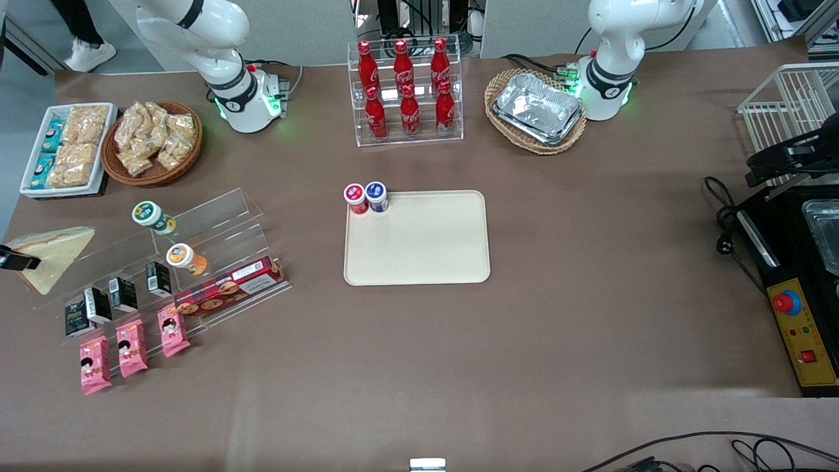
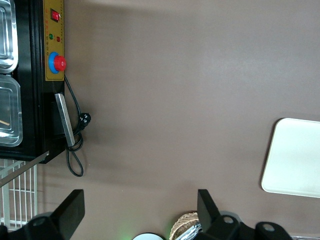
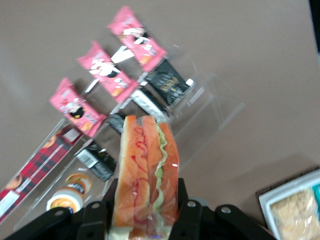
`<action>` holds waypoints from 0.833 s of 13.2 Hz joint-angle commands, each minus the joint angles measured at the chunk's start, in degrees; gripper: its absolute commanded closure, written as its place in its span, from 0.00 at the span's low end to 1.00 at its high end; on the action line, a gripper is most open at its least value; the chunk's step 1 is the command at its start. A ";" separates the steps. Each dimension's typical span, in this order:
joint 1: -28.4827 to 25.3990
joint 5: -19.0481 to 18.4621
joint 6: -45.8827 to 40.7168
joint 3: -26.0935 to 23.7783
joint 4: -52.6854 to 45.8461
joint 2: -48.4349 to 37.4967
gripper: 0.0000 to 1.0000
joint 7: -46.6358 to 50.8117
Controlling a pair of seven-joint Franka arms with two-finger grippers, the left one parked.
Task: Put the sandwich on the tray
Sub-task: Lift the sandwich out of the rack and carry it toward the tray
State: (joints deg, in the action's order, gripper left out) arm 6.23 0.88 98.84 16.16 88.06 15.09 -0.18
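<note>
The sandwich (image 1: pixel 56 252) is a pale cream triangular wedge, held in the air at the working arm's end of the table. Only a dark piece of my gripper (image 1: pixel 16 261) shows at the picture's edge in the front view. In the right wrist view the gripper (image 3: pixel 146 210) is shut on the sandwich (image 3: pixel 145 170), with black fingers (image 3: pixel 186 212) pressed on both bread faces and the pink-orange and green filling showing between them. The cream-beige tray (image 1: pixel 419 249) lies flat at the table's middle, well away from the sandwich, and also shows in the left wrist view (image 2: pixel 295 160).
A red-capped and a blue-capped cup (image 1: pixel 367 196) stand at the tray's corner. A clear acrylic rack (image 1: pixel 190 262) with cups, black cartons, a biscuit box and pink packets (image 1: pixel 131 344) lies beside the sandwich. A snack basket (image 1: pixel 152 141), white snack tray (image 1: pixel 65 147), cola rack (image 1: pixel 406 92) and foil trays (image 1: pixel 537 108) stand farther away.
</note>
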 commanded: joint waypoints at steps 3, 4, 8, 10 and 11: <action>-10.69 -0.44 -2.51 0.10 -4.12 0.90 0.53 -17.72; -13.41 -0.44 -2.42 0.10 -4.12 0.64 0.53 -19.92; -24.40 -0.44 -0.75 0.19 -4.12 0.90 0.52 -28.55; -31.16 -0.26 -0.40 0.10 -4.12 1.77 0.51 -30.39; -34.76 -0.26 0.47 0.10 -4.12 2.39 0.51 -30.49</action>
State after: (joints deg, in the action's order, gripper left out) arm -20.90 0.90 98.31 15.50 85.49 15.36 -28.11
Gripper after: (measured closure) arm 0.511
